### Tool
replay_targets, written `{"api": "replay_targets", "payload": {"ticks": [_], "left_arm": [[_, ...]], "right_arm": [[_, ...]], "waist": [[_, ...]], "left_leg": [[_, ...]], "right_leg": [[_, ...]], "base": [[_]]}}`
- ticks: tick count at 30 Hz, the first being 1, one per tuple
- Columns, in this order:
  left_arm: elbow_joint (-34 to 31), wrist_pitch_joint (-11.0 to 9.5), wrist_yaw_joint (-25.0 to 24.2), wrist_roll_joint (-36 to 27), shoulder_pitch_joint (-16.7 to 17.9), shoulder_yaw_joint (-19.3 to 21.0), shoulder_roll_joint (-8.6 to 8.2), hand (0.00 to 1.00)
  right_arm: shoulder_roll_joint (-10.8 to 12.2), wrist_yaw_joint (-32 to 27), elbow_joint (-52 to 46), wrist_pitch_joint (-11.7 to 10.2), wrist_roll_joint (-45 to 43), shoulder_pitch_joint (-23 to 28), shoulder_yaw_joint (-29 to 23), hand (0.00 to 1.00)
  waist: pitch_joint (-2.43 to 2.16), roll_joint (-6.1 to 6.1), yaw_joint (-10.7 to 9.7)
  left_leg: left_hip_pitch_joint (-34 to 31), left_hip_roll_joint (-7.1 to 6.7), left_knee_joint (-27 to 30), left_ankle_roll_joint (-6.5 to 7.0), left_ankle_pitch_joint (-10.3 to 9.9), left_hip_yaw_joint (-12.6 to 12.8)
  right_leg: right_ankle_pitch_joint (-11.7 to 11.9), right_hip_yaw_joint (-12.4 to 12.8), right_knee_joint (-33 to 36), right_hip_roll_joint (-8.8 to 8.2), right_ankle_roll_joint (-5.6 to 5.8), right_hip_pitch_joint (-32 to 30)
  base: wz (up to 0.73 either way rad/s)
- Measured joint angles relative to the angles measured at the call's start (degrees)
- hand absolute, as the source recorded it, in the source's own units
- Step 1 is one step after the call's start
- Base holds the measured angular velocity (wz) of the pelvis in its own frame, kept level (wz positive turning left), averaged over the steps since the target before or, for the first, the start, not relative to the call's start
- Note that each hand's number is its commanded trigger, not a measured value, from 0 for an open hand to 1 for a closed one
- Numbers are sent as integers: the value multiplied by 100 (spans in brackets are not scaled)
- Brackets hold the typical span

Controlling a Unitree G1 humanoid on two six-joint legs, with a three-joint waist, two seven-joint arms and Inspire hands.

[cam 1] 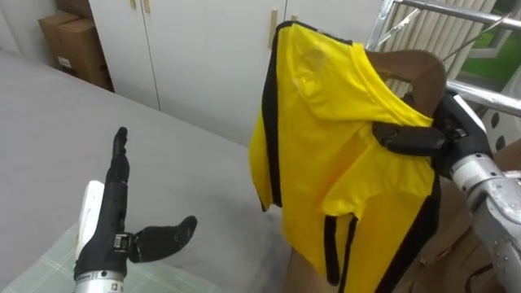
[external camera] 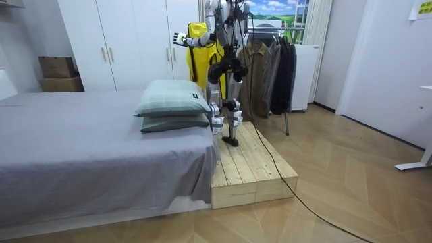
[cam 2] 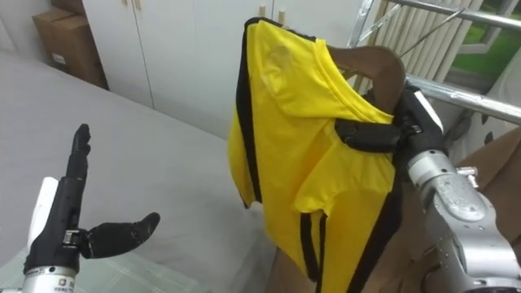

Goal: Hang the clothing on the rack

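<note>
One yellow shirt [cam 1: 326, 138] (black trim down its edges and side seams) hangs crumpled over one brown hanger [cam 1: 419, 69]. The right hand [cam 1: 423, 140] has its dark fingers clamped on the cloth at the shoulder, and most of the shirt droops below and to the left of that hand. Two metal rack rails [cam 1: 456, 10] run above and beside it. The left hand [cam 1: 112, 232] is released, fingers straight and thumb out, well apart from the shirt. Two cardboard boxes [cam 1: 77, 41] stand far beyond it. Two pillows [external camera: 172, 101] are stacked on the bed [external camera: 81, 135].
</note>
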Motion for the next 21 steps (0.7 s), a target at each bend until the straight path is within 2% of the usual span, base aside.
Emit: {"api": "replay_targets", "payload": {"ticks": [4, 12, 17, 21], "left_arm": [[-35, 50, -189, -9, -1, 108, 4, 0], [-185, 163, -225, -13, -7, 140, -7, 0], [-185, 187, -277, -237, -7, 133, -10, 0], [-195, 356, -323, -244, -7, 143, -9, 0]], "right_arm": [[-23, 245, 305, 30, 385, -4, -29, 100], [-38, 677, 752, 44, 573, -5, -32, 100], [-37, 951, 1236, 47, 570, -3, -17, 100], [-34, 1001, 1639, 90, 521, 4, 8, 100]], "waist": [[-3, 10, -102], [-7, 18, -238], [-7, 20, -210], [-15, 31, -144]], "left_leg": [[-35, -4, 0, -13, 8, -121], [22, -2, -2, -25, 16, -99], [71, -5, -9, -25, 16, -89], [75, -12, -10, -25, 16, -51]], "right_leg": [[-17, -59, -2, -13, -15, -5], [-21, -41, -20, -10, -24, 54], [-21, -15, -30, -9, -24, 104], [-16, 91, -25, 4, -16, 89]], "base": [[12], [-2], [0], [-10]]}}
